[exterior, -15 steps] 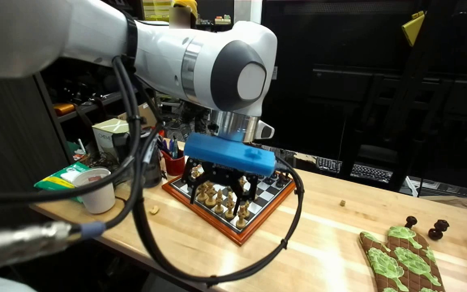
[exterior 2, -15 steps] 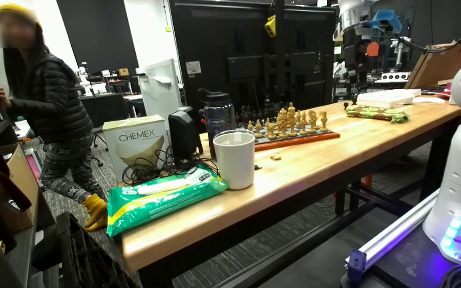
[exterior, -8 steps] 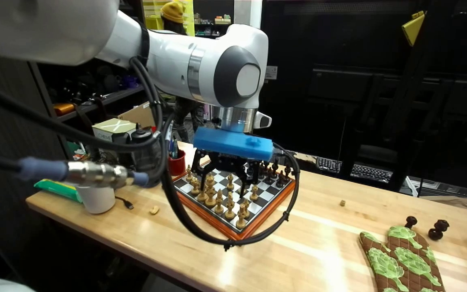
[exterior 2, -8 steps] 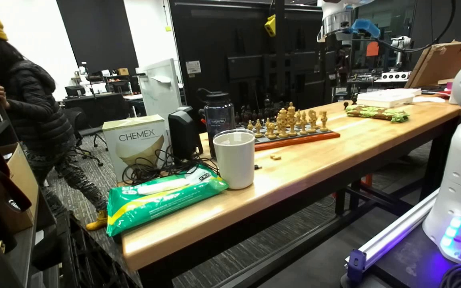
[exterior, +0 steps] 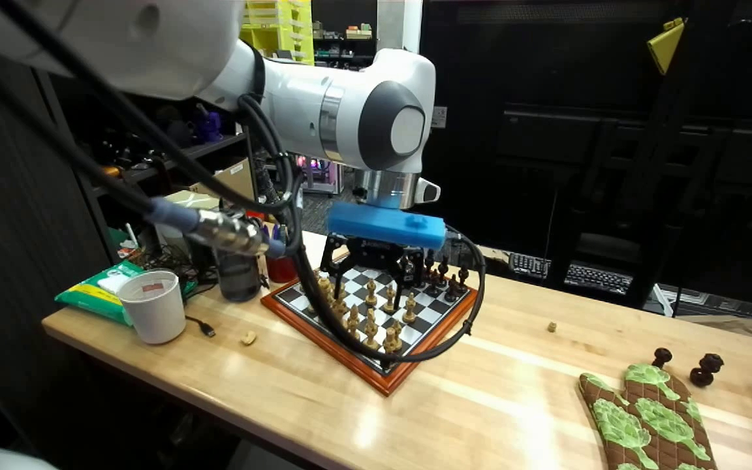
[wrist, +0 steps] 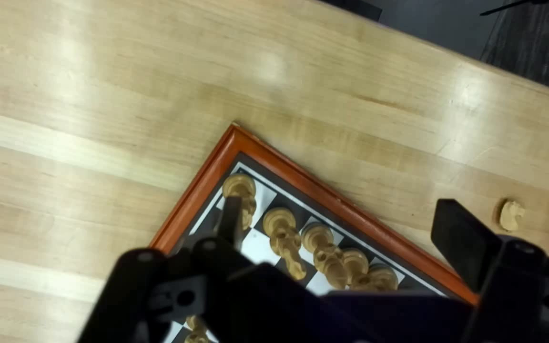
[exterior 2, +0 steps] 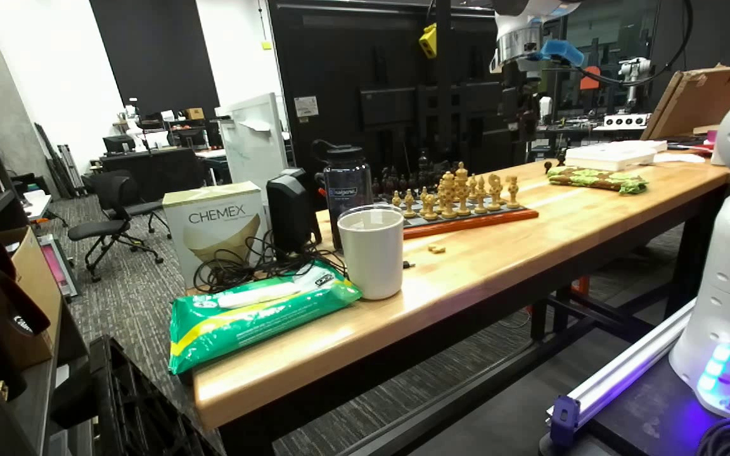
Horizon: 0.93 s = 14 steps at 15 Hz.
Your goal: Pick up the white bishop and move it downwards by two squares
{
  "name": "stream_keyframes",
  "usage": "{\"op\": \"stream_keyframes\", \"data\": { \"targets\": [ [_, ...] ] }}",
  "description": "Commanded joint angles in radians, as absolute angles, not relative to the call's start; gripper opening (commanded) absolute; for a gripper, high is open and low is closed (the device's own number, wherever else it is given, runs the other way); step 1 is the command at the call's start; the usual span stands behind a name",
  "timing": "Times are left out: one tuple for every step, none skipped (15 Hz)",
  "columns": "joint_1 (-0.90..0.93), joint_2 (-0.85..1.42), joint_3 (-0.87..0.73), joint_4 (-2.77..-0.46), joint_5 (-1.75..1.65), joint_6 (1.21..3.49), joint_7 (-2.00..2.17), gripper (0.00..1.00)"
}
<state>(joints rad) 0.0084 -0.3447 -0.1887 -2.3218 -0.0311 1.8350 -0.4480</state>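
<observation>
The chessboard (exterior: 350,364) with its reddish-brown rim lies on the table and also shows in the wrist view (wrist: 290,177). Pale and dark squares (wrist: 258,245) show between the pieces. Several pale carved pieces (wrist: 281,233) stand along the near edge, and a few more (exterior: 409,308) stand farther in. I cannot tell which pale piece is the white bishop. My gripper (exterior: 368,297) is open and holds nothing. It hangs well above the board, fingers down, as an exterior view (exterior 2: 520,117) shows. In the wrist view, its fingers (wrist: 230,221) and body hide part of the board.
Dark pieces (exterior: 453,287) stand at the far side. A white cup (exterior: 157,310), a wipes pack (exterior 2: 263,316) and a black bottle (exterior 2: 347,183) stand beside the board. A loose pale piece (wrist: 511,215) and an oven mitt (exterior: 650,418) lie on the table.
The open gripper has moved right and farther back in the exterior view over the board, and left in the side-on exterior view. The person has walked out of sight. The pieces have not moved.
</observation>
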Motion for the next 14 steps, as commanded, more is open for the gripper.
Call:
{"op": "stream_keyframes", "data": {
  "targets": [
    [0.004, -0.213, -0.178, -2.210, 0.007, 1.868, -0.475, 1.00],
    [-0.001, -0.184, -0.175, -2.186, 0.018, 1.887, -0.471, 1.00],
    [-0.005, -0.158, -0.172, -2.164, 0.030, 1.914, -0.466, 1.00],
    [-0.009, -0.134, -0.170, -2.142, 0.043, 1.933, -0.468, 1.00],
    [-0.013, -0.106, -0.169, -2.116, 0.055, 1.948, -0.471, 1.00],
    [-0.016, -0.090, -0.164, -2.099, 0.052, 1.958, -0.470, 1.00],
    [-0.022, -0.130, -0.157, -2.149, 0.039, 1.947, -0.457, 1.00],
    [-0.025, -0.114, -0.154, -2.136, 0.039, 1.950, -0.457, 1.00],
    [-0.027, -0.107, -0.152, -2.135, 0.039, 1.950, -0.457, 1.00],
    [-0.029, -0.105, -0.151, -2.136, 0.039, 1.950, -0.457, 1.00],
    [-0.030, -0.106, -0.151, -2.136, 0.038, 1.949, -0.456, 1.00],
    [-0.032, -0.096, -0.153, -2.127, 0.046, 1.944, -0.463, 1.00],
    [-0.034, -0.085, -0.154, -2.118, 0.050, 1.945, -0.468, 1.00],
    [-0.036, -0.075, -0.153, -2.111, 0.051, 1.943, -0.470, 1.00]
  ]
}}
